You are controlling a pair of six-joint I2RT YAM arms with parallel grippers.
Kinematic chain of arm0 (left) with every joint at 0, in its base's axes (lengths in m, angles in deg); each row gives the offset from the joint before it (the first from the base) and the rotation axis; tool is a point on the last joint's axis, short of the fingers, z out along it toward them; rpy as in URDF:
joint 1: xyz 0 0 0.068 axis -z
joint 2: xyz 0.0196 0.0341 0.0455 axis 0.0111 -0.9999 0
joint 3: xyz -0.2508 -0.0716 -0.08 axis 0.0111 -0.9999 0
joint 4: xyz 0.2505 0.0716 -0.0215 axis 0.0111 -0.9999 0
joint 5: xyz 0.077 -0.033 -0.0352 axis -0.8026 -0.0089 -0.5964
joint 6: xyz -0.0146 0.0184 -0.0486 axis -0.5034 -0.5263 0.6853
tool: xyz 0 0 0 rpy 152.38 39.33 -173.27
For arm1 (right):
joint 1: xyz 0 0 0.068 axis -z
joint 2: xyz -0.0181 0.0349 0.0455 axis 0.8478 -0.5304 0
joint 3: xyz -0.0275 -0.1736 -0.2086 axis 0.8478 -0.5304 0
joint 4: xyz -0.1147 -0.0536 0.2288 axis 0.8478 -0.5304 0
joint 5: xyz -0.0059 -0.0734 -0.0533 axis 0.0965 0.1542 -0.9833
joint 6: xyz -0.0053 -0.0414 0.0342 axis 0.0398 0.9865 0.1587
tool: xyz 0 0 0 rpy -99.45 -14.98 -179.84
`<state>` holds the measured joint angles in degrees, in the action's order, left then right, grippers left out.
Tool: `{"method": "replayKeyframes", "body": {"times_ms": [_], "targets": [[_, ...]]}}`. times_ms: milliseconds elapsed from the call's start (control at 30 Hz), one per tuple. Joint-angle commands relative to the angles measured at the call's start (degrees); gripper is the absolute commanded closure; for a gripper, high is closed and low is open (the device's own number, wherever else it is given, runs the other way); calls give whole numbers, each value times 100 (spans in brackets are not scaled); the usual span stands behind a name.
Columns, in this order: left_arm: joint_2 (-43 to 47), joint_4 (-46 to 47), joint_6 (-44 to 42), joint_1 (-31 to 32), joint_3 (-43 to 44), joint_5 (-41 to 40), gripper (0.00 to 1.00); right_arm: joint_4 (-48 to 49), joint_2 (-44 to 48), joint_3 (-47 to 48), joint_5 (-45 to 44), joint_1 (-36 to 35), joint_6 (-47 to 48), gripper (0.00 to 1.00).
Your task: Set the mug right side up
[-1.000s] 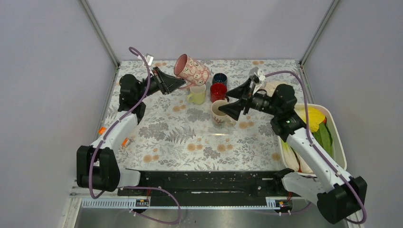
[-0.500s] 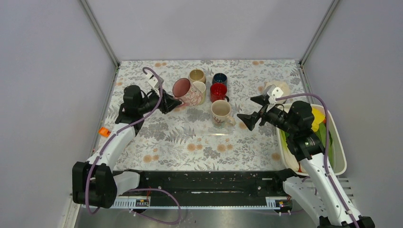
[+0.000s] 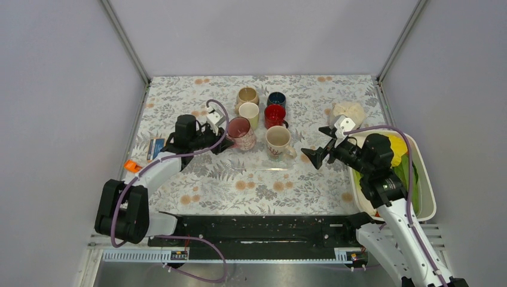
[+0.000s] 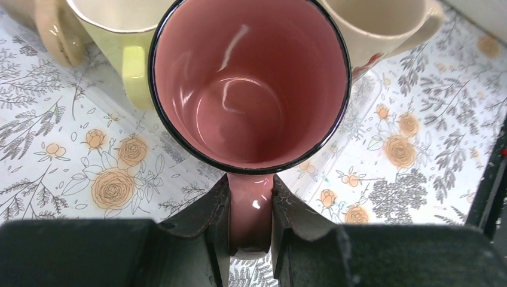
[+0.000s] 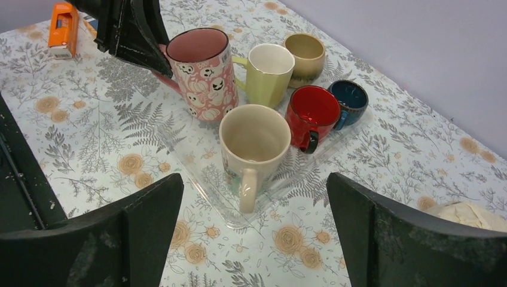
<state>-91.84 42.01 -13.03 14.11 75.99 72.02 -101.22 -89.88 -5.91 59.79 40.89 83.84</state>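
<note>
Now the pink ghost-print mug [image 3: 241,131] is held mouth nearly up at the left front of the cluster of mugs, just beside the pale yellow mug [image 3: 249,112] and near the cream mug [image 3: 277,140]. The left wrist view looks straight down into its glossy pink interior, so the turning itself looks nearly done. From the right wrist view its base seems to be by the edge of the clear tray [image 5: 281,179] that carries the other mugs, though I cannot tell for certain whether it bears its full weight there or hangs above. What seems left, as I judge it, is only to settle it, let go of the handle [image 4: 251,206] and draw the arm clear without tipping it against its neighbours. The left gripper [image 4: 251,194] is clamped on that handle, 1 finger pressed to each side, jaws narrowed to the handle's width. The right gripper [image 3: 315,143] hangs well apart from the mugs, over the flowered table [image 3: 197,179] on the right side, its 2 fingers spread wide and holding nothing.
</note>
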Motion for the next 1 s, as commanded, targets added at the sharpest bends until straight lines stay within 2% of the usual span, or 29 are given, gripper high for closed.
{"method": "replayKeyframes", "body": {"times_ms": [0, 467, 533, 900, 967], "targets": [[-160, 949, -556, 252, 129, -290, 100, 220, 105, -73, -39, 103, 154, 1], [-654, 466, -828, 733, 556, -1139, 100, 251, 198, -156, 114, 179, 162, 0], [-672, 404, -855, 780, 589, -1203, 97, 247, 206, -161, 133, 178, 162, 0], [-707, 206, -853, 865, 660, -1325, 46, 239, 226, -163, 163, 185, 162, 1], [-664, 164, -845, 862, 638, -1328, 32, 237, 217, -156, 159, 178, 171, 1]]}}
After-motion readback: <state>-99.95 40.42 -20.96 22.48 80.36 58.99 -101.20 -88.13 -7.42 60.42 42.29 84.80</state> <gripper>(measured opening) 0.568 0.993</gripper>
